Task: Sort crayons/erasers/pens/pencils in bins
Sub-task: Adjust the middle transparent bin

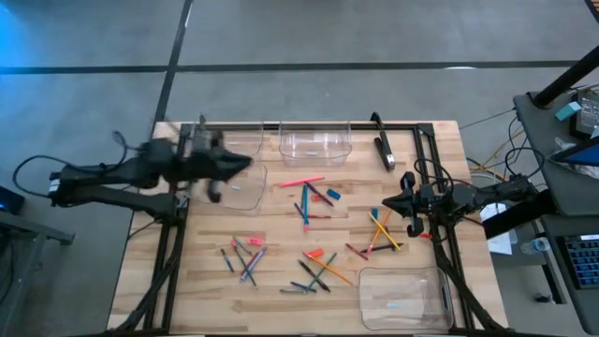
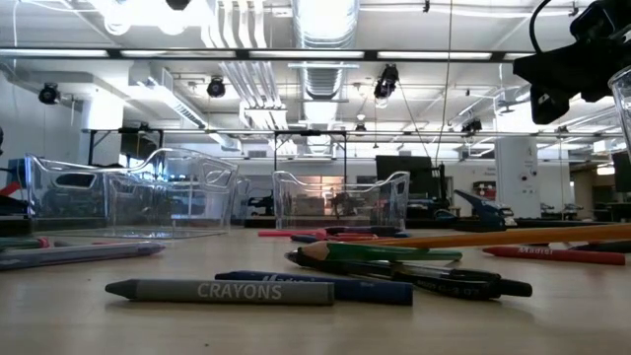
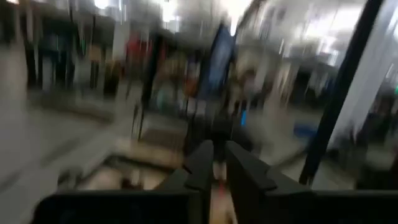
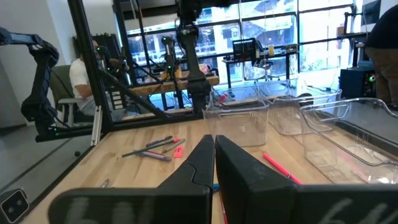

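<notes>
**Bins and clutter status, left arm moving, right idle-ish**

Bench (image 1: 140, 281) is light wood w/ black frame rails. Left end effector (image 1: 213, 192) sits upper left of the high view, over the near edge of a clear bin (image 1: 245, 187); arm is motion-blurred. Left wrist view is smeared, fingers (image 3: 202, 165) look nearly together w/ a thin gap, something pale-pink between them but can't tell if it's pinched or what it is.

Right end effector (image 1: 410, 225) is mid right of the high view, just beside an orange/yellow stick cluster (image 1: 382, 234); fingers (image 4: 202, 155) pressed together, nothing between.

Bins: second one (image 1: 315, 142) top centre, third (image 1: 401, 295) lower right w/ a small pale item inside. A fourth shows in the low view, overlapping another at left.

Pens (image 1: 245, 262) and mixed sticks scattered lower centre; red stick (image 1: 299, 182) and blue eraser (image 1: 333, 194) near centre. Black tool (image 1: 383, 145) lies at upper right of the bench.

Low view: grey crayon (image 2: 222, 291) closest to cam, labelled CRAYONS.
</notes>
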`<state>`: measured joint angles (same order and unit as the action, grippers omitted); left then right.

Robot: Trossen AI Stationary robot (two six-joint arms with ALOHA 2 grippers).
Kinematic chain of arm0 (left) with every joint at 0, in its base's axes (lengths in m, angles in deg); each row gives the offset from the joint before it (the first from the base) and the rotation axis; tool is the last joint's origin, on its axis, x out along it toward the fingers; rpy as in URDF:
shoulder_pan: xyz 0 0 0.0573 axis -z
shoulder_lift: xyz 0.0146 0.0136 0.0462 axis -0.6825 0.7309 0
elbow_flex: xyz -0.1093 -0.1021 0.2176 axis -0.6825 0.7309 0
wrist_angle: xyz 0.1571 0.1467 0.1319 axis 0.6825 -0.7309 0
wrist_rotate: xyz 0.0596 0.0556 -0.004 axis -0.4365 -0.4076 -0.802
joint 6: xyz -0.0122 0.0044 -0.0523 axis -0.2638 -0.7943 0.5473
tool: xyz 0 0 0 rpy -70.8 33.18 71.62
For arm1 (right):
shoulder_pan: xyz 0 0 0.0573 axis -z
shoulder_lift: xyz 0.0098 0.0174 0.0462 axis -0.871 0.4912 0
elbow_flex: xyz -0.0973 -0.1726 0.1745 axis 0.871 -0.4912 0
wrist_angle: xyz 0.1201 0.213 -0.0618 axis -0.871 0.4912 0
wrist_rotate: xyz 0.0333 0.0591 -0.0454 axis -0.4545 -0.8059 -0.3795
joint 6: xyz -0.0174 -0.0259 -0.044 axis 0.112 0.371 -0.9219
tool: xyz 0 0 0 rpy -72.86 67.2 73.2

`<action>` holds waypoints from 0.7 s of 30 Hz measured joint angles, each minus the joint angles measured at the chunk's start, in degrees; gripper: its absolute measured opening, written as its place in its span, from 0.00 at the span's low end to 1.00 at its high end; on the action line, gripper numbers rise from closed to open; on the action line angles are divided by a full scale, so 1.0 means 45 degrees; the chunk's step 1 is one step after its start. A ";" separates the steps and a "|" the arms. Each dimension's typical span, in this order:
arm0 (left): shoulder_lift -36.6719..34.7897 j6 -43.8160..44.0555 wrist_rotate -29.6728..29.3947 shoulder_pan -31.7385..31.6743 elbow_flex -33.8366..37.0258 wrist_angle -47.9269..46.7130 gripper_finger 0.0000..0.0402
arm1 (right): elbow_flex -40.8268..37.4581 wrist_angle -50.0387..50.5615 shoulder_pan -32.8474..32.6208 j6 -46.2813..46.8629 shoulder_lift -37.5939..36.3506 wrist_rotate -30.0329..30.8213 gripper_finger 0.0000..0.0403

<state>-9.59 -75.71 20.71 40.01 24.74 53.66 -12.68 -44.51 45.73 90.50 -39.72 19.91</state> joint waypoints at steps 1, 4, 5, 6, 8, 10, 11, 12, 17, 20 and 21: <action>0.0309 -0.0001 -0.0007 0.0000 -0.0278 -0.0935 0.15 | 0.0000 0.0000 0.0003 0.0000 0.0000 0.0000 0.02; 0.1111 -0.0003 -0.0117 0.0000 -0.1256 -0.3025 0.24 | 0.0000 0.0000 0.0005 0.0000 -0.0002 0.0000 0.02; 0.1294 -0.0008 -0.0122 0.0000 -0.1612 -0.3609 0.27 | 0.0000 0.0000 0.0000 0.0000 -0.0005 0.0000 0.02; 0.1507 -0.0023 -0.0129 0.0000 -0.1931 -0.4108 0.30 | 0.0000 0.0000 0.0005 0.0000 -0.0001 0.0000 0.02; 0.1908 -0.0004 -0.0127 0.0000 -0.2461 -0.4835 0.35 | 0.0000 0.0000 0.0000 0.0000 0.0000 0.0000 0.02; 0.2259 -0.0008 -0.0126 0.0009 -0.2764 -0.5158 0.38 | 0.0000 0.0000 0.0000 0.0000 0.0000 0.0000 0.02; 0.2360 -0.0008 -0.0121 0.0010 -0.2855 -0.5138 0.39 | 0.0000 0.0000 0.0003 0.0000 -0.0003 0.0000 0.02; 0.2400 -0.0008 -0.0120 0.0010 -0.2920 -0.5107 0.39 | 0.0000 0.0000 0.0002 0.0000 0.0000 0.0000 0.02; 0.2473 -0.0008 -0.0112 0.0010 -0.2936 -0.5113 0.39 | 0.0000 0.0000 0.0000 0.0000 0.0000 0.0000 0.02; 0.2458 0.0139 -0.0171 0.0010 -0.2945 -0.5031 0.39 | 0.0000 0.0000 0.0004 0.0000 0.0000 0.0000 0.02; 0.2415 0.0295 -0.0246 0.0010 -0.2965 -0.5023 0.39 | 0.0000 0.0000 0.0001 0.0000 0.0000 0.0000 0.02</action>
<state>1.28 -74.38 19.60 40.05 11.40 31.05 -12.68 -44.51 45.73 90.50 -39.72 19.91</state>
